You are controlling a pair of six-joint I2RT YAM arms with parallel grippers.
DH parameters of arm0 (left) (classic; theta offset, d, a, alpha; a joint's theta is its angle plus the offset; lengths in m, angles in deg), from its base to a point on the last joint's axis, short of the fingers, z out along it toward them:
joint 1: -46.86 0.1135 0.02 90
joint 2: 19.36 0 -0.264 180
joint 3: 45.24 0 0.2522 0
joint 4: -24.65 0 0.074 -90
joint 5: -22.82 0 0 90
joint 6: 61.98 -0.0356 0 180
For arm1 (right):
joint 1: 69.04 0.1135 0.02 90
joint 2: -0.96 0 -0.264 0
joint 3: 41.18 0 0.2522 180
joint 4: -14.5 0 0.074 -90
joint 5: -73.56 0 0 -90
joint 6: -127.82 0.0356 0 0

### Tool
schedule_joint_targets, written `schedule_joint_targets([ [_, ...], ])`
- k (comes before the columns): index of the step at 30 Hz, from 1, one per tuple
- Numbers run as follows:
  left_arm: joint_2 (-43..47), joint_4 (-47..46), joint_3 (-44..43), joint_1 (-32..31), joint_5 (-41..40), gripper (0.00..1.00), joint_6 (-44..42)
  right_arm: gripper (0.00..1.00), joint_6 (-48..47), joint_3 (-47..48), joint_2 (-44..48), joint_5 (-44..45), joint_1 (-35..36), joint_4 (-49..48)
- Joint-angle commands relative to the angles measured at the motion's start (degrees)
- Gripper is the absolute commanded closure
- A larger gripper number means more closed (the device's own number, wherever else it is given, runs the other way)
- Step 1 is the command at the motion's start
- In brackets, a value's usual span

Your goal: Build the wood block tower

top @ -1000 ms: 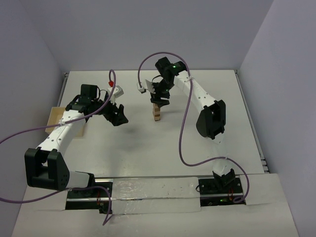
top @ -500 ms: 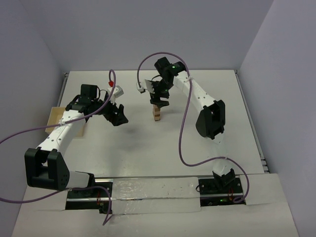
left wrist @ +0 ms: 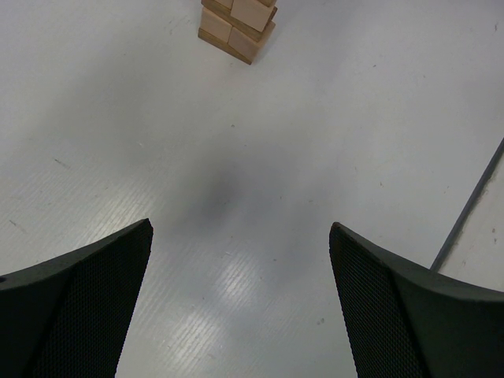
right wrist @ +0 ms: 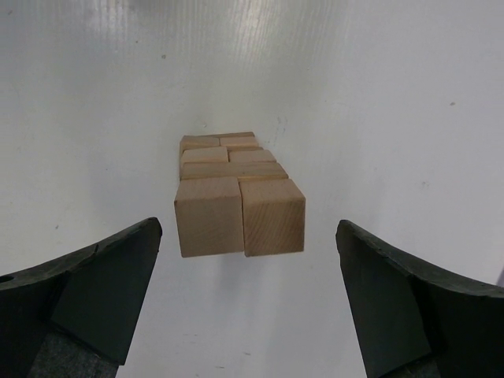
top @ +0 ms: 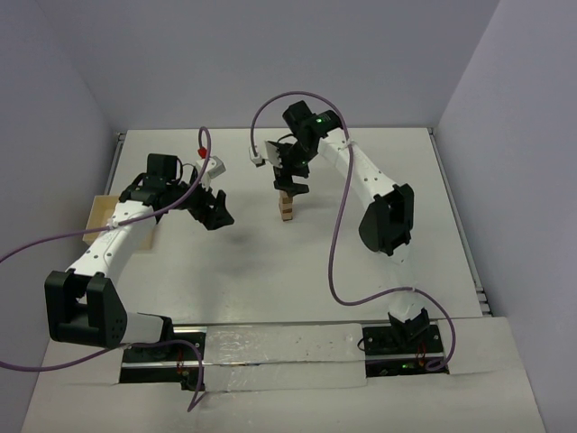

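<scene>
Right gripper (right wrist: pixel 246 228) hangs wide open and empty right over the tower (top: pixel 287 209), upper middle of the top view, way nearer than the equally open, empty left gripper (left wrist: pixel 240 232).

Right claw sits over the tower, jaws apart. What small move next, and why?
Probably lift the right claw straight up. Its jaws stand open either side of the top two blocks of the tower, touching neither, so a vertical retreat seems least likely to knock them.
</scene>
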Motion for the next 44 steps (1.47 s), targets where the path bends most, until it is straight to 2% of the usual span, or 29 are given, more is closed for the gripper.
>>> schedule_joint_targets([
  [1, 2.22, 0.29, -3.9, 0.22, 0.74, 0.01, 0.63, 0.0, 1.48, 4.58, 8.86, -2.01, 0.89, 0.98],
  [4, 3.08, -0.35, -4.35, 0.22, -0.64, 0.01, 2.32, 0.0, 3.44, 5.55, 12.91, -3.64, 0.8, 0.64],
  [8, 4.37, -3.2, -4.62, 0.22, -6.57, 0.01, 7.51, 0.0, 9.22, 4.33, 17.82, -5.3, -0.25, -2.26],
  [12, 6.19, -6.57, -4.57, 0.31, -14.0, 0.01, 12.53, 0.0, 23.48, -4.91, 26.96, -6.2, -4.66, -14.59],
  [15, 7.12, -7.51, -4.21, 0.24, -17.36, 0.01, 15.64, 0.0, 35.64, -17.07, 35.52, -2.84, -9.83, -26.8],
  [18, 6.68, -7.66, -3.6, 0.39, -20.96, 0.01, 19.56, 0.0, 46.64, -33.02, 40.95, 1.86, -13.89, -32.1],
  [20, 5.66, -7.58, -3.3, 0.48, -23.5, 0.01, 20.62, 0.0, 52.89, -43.72, 47.47, 6.05, -16.05, -41.36],
  [24, 5.31, -8.96, -2.41, 1.39, -25.39, 0.01, 21.5, 0.0, 64.73, -69.71, 58.15, 17.28, -17.77, -53.69],
  [26, 5.99, -10.27, -1.15, 1.84, -27.83, 0.01, 23.61, 0.0, 68.62, -77.34, 62.71, 19.16, -17.83, -57.91],
  [29, 7.06, -11.0, 0.04, 2.92, -30.07, 0.01, 24.65, 0.0, 74.1, -82.7, 67.04, 23.76, -17.92, -60.83],
  [33, 9.86, -11.9, 3.37, 3.69, -31.16, 0.01, 25.07, 0.0, 73.09, -84.89, 71.11, 27.75, -18.23, -62.83],
  [44, 15.77, -15.14, 8.46, 4.28, -34.4, 0.01, 24.45, 0.0, 74.31, -84.65, 71.49, 30.76, -18.19, -64.14],
])
